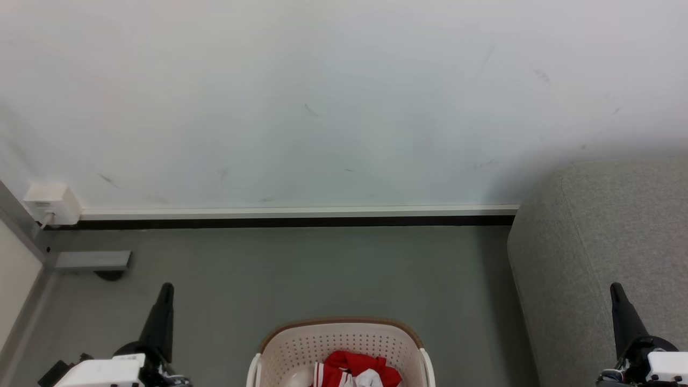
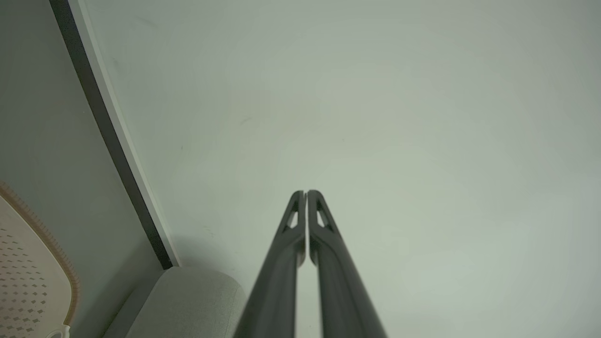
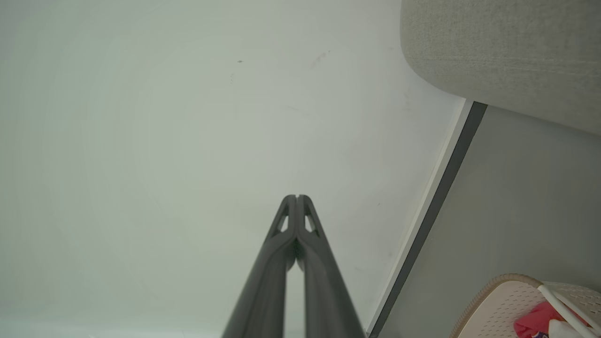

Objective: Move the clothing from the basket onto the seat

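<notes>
Wrist-side, left hand [image 2: 306, 193] and right hand [image 3: 296, 197] are closed; head view shows clothing [image 1: 352, 366] in basket [image 1: 333, 339]

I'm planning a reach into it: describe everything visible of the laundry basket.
The basket is cream plastic, its wall pierced by rows of small holes, with a brown rim band and white side handles. It stands upright on the grey floor, apart from the sofa to its right. Red and white clothing lies inside.
</notes>
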